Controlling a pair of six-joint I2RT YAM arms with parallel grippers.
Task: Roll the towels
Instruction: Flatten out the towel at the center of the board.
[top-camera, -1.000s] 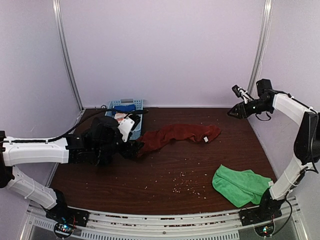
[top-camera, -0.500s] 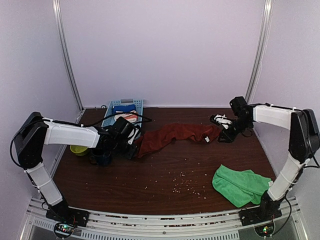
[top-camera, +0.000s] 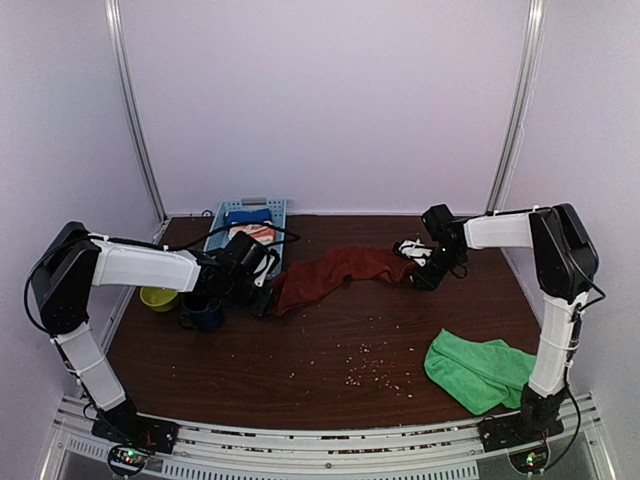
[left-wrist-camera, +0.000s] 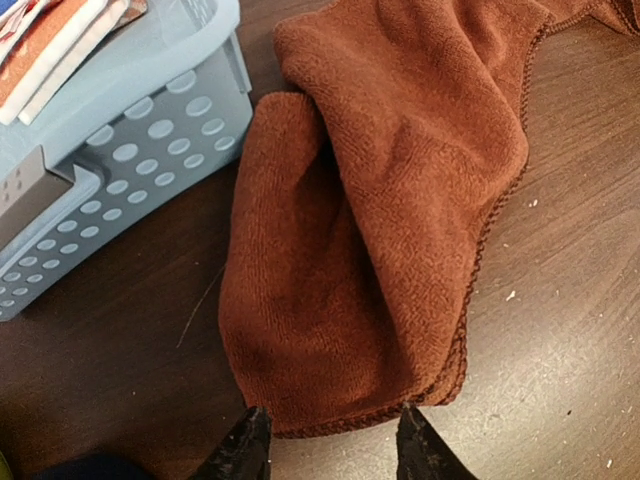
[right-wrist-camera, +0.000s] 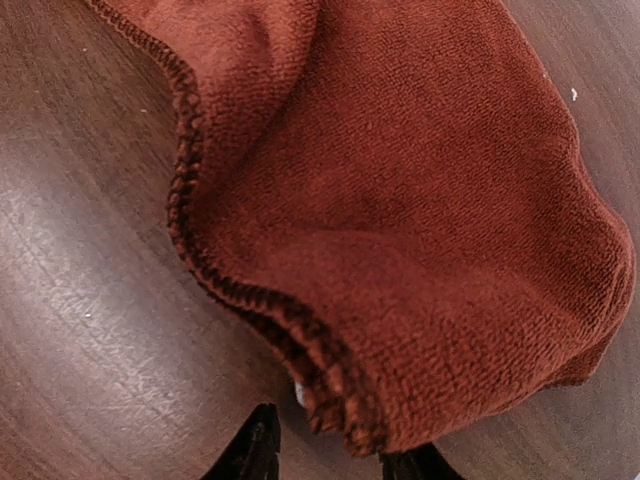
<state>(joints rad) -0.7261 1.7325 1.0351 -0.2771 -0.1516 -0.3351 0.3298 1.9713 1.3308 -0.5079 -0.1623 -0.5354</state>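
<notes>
Looking at the rust towel (top-camera: 340, 268), which way does it run? asks one.

Its long axis goes left to right across the far half of the table (top-camera: 330, 345), says the other. The left end lies a little nearer the near edge and the right end closer to the far edge. It is bunched into a narrow strip, lying on the wood.

And the grippers?

One at each end. The left gripper (top-camera: 266, 296) sits at the towel's left end, just beside the blue basket (top-camera: 250, 204). In its wrist view the hemmed end of the towel lies between its fingertips, which stand apart and are not pinching. The right gripper (top-camera: 416, 268) is at the right end. Its jaws are parted too, with a folded hem of the cloth reaching into the gap.

Where is the green towel (top-camera: 480, 370)?

Crumpled near the near right corner of the table, well apart from both grippers and from the rust towel.
</notes>
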